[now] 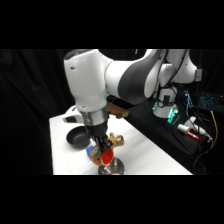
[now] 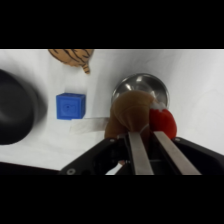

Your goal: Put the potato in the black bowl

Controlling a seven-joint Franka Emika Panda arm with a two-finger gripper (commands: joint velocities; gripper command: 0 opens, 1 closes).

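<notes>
1. I see my gripper (image 2: 149, 131) clamped on the potato (image 2: 134, 114), held above the silver metal bowl (image 2: 141, 85).
2. The black bowl (image 2: 17, 114) sits well apart from that silver bowl, beyond the blue cube (image 2: 70, 106).
3. A tiger-striped toy (image 2: 73, 56) lies near the cube.

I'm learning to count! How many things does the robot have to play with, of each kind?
Bowls: 2, black bowl and silver bowl
Cubes: 1, blue cube
Potatoes: 1, potato
Other: 1, striped brown piece
Total: 5
</notes>
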